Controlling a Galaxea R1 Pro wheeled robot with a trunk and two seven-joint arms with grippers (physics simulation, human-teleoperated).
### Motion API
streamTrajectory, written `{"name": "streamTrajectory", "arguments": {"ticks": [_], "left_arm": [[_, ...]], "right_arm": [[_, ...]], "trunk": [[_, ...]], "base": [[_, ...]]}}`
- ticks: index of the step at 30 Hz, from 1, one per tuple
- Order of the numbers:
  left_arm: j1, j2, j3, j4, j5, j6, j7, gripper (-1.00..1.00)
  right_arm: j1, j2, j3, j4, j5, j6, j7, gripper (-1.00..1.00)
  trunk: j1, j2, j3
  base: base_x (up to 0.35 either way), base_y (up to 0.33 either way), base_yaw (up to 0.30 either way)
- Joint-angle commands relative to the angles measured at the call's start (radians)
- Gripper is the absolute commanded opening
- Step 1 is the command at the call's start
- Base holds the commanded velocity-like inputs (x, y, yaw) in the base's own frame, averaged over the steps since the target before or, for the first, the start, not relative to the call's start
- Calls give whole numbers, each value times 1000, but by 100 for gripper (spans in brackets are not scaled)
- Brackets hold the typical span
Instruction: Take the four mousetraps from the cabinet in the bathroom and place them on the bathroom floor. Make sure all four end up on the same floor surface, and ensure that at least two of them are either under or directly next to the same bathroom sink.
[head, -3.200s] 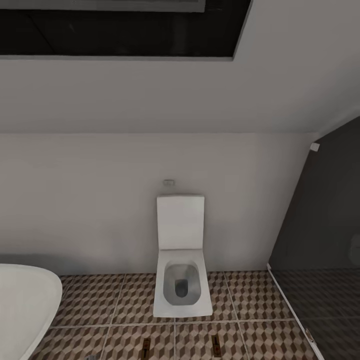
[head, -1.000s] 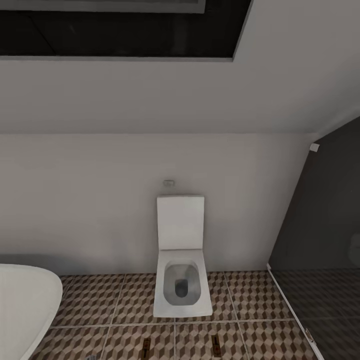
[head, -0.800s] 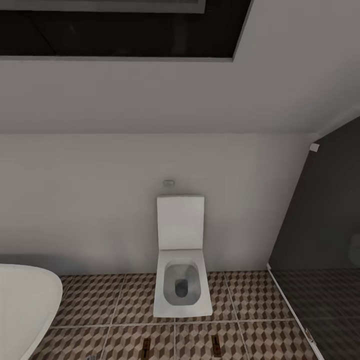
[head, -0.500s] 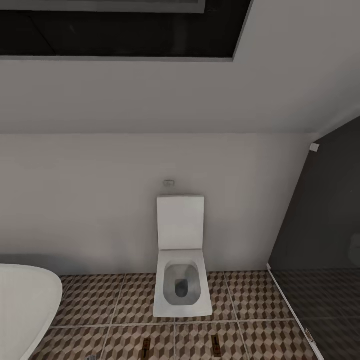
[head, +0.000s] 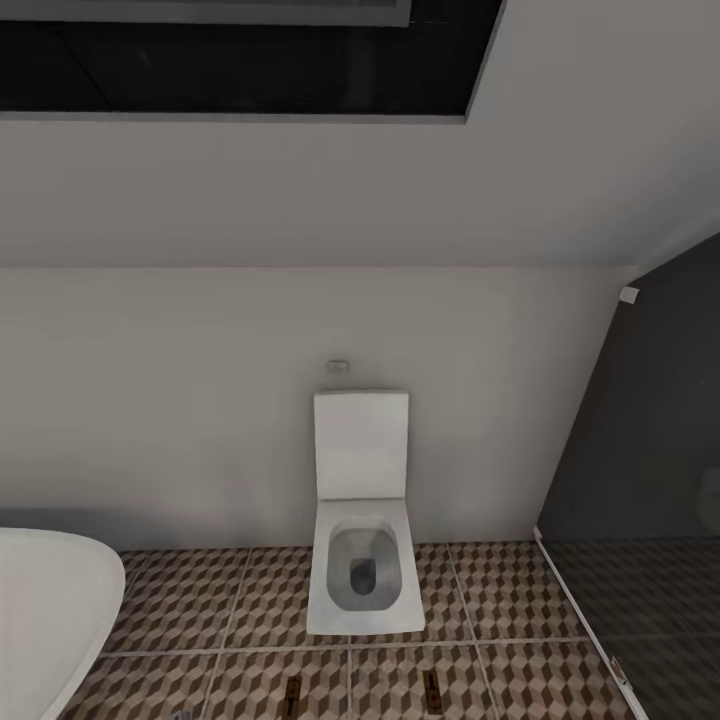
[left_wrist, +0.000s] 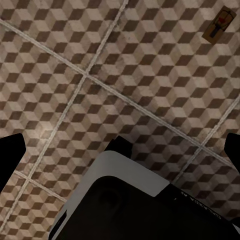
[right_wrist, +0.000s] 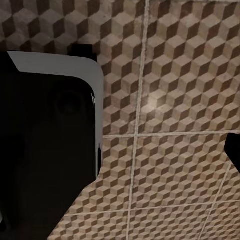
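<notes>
Two mousetraps (head: 293, 692) (head: 433, 690) sit on the bathroom floor (head: 200, 600) at 6 o'clock of the toilet (head: 362, 540), sink and cabinet out of frame, so placement looks partial; left gripper (left_wrist: 120, 150) spread and empty, right gripper's state I cannot tell.

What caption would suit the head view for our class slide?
White toilet against a pale wall, bathtub edge at left, two mousetraps lying on the cube-patterned floor in front.
</notes>
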Motion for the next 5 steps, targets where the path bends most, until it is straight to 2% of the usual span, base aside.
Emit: {"name": "streamTrajectory", "arguments": {"ticks": [1, 5], "left_arm": [[-1, 0, -8, 1, 7, 3, 2, 100], [-1, 0, -8, 1, 7, 4, 2, 100]], "right_arm": [[-1, 0, 8, 1, -5, 2, 0, 100], [-1, 0, 8, 1, -5, 2, -1, 100]], "trunk": [[0, -1, -1], [0, -1, -1]], "base": [[0, 0, 0], [0, 0, 0]]}}
